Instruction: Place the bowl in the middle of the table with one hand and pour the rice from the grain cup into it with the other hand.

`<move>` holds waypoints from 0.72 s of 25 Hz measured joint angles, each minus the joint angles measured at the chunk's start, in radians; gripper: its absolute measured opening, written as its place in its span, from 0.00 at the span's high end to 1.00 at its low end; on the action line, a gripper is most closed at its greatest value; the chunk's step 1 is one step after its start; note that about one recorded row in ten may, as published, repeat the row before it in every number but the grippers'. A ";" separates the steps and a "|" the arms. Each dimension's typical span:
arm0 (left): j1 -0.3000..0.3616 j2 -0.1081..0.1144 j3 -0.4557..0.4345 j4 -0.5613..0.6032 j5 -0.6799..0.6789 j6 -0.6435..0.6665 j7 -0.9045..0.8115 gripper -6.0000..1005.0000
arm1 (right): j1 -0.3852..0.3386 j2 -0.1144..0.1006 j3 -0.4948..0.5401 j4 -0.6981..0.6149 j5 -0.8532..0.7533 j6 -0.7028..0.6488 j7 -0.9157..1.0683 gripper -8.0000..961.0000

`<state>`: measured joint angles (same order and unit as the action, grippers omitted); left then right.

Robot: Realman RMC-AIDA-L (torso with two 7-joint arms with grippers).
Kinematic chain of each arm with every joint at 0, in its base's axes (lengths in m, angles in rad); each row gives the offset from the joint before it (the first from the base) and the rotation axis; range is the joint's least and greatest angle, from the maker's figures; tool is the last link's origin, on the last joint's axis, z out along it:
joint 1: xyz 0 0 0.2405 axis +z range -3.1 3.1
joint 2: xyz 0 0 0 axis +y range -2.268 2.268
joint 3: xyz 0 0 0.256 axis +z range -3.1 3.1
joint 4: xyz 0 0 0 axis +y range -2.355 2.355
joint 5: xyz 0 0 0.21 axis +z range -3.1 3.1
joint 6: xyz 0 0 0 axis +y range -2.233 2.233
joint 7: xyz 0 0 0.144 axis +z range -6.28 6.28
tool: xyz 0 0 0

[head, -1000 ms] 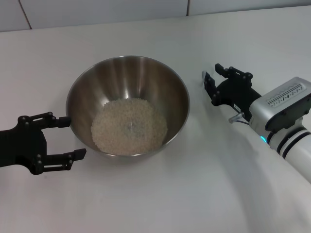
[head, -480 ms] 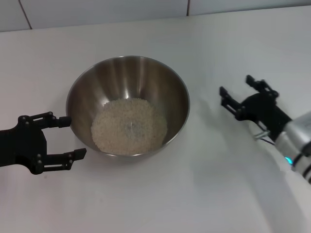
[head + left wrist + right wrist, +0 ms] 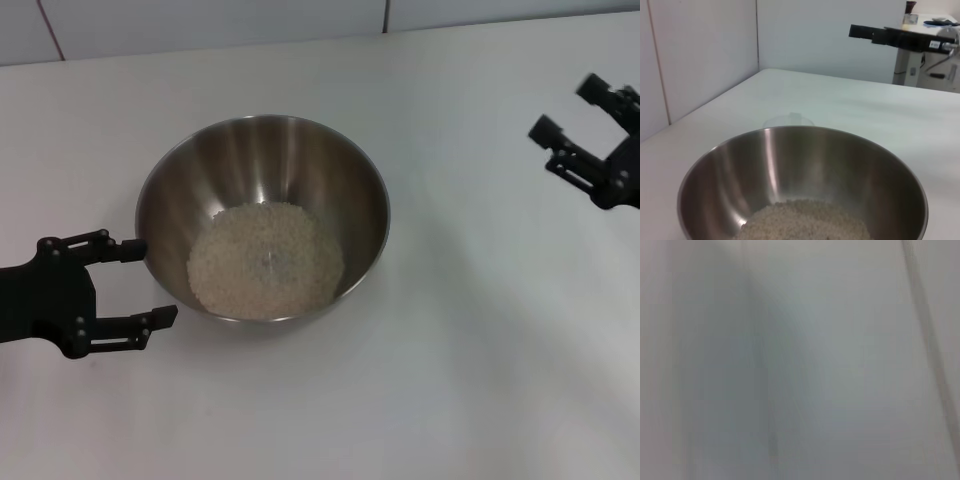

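Head view: bowl [image 3: 263, 217] mid-table [image 3: 420, 380], rice [image 3: 266, 261] inside (cup unseen). Left gripper [image 3: 140, 283] just beside bowl, jaws apart; right gripper [image 3: 580, 125] far from bowl, splayed. Best withdrawn clear of rim.

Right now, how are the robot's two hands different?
The left gripper sits right beside the bowl of rice, while the right gripper is far away by the table's right edge. The left gripper shows its whole black palm; the right gripper is partly cut off by the picture's edge. Both are black, open and hold nothing.
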<state>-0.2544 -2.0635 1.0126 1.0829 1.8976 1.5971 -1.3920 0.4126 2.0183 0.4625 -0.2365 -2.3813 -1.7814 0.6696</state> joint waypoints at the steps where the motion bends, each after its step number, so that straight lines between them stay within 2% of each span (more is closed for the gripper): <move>1: 0.000 0.000 0.000 0.000 0.000 0.000 -0.001 0.17 | 0.062 0.014 -0.111 -0.109 0.001 -0.042 0.108 0.14; 2: 0.000 0.000 0.000 0.000 0.000 0.000 -0.001 0.17 | 0.062 0.014 -0.111 -0.109 0.001 -0.042 0.108 0.14; 3: 0.000 0.000 0.000 0.000 0.000 0.000 -0.002 0.17 | 0.093 0.027 -0.162 -0.170 0.004 -0.054 0.163 0.14; 4: 0.000 0.000 0.000 0.000 0.000 0.000 -0.003 0.17 | 0.145 0.057 -0.255 -0.286 0.007 -0.063 0.248 0.14; 5: -0.001 0.001 0.000 0.000 0.000 0.000 -0.004 0.17 | 0.145 0.057 -0.255 -0.286 0.007 -0.063 0.248 0.14; 6: -0.002 0.001 0.000 0.002 0.000 0.001 -0.006 0.17 | 0.186 0.071 -0.362 -0.357 0.008 -0.061 0.321 0.14; 7: -0.002 0.001 0.000 0.002 0.000 0.001 -0.006 0.17 | 0.186 0.071 -0.362 -0.357 0.008 -0.061 0.321 0.14; 9: -0.004 0.001 0.000 0.003 0.000 0.001 -0.008 0.17 | 0.226 0.071 -0.479 -0.393 0.010 -0.053 0.411 0.14; 10: -0.004 0.001 0.000 0.003 0.000 0.001 -0.008 0.17 | 0.226 0.071 -0.479 -0.393 0.010 -0.053 0.411 0.14; 15: -0.007 0.001 0.000 0.003 0.006 0.002 -0.008 0.17 | 0.263 0.075 -0.626 -0.467 0.035 -0.034 0.494 0.14; 16: -0.007 0.001 0.000 0.003 0.006 0.002 -0.008 0.17 | 0.266 0.075 -0.696 -0.495 0.061 -0.013 0.531 0.14; 18: -0.010 0.001 0.000 0.002 0.017 0.002 -0.009 0.17 | 0.263 0.075 -0.731 -0.508 0.073 -0.001 0.551 0.14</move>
<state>-0.2640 -2.0625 1.0124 1.0852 1.9142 1.5988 -1.4009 0.6758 2.0934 -0.2687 -0.7450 -2.3085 -1.7821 1.2202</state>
